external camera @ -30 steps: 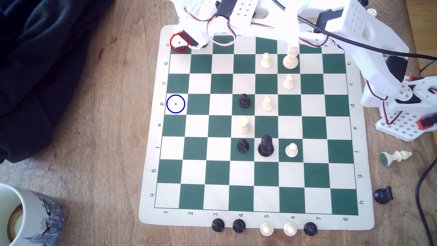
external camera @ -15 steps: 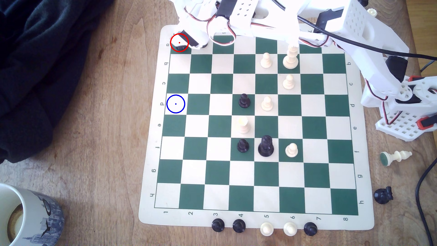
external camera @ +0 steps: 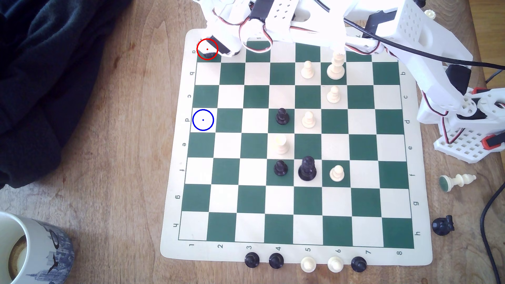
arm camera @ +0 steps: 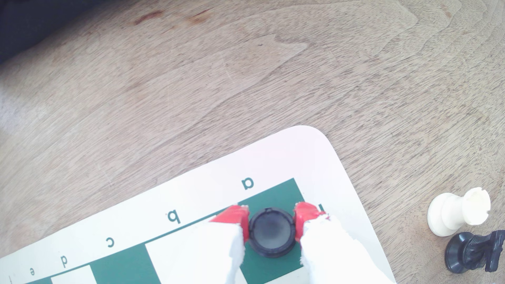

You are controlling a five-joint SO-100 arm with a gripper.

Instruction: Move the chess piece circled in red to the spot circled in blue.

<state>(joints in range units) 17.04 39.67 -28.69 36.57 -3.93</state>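
Chess piece (arm camera: 272,232): glossy black, flat-topped, seen from above in the wrist view, standing on the green corner square by the letter "a"; in the exterior view its base (external camera: 210,55) is marked by the red circle at the upper left of the board (external camera: 175,191). Gripper (arm camera: 272,222): red-tipped fingers (arm camera: 235,218) are closed against both sides of the piece. Spot (external camera: 203,120): cream square ringed in blue, located at the board's left edge in row "d", unoccupied, well apart from the piece.
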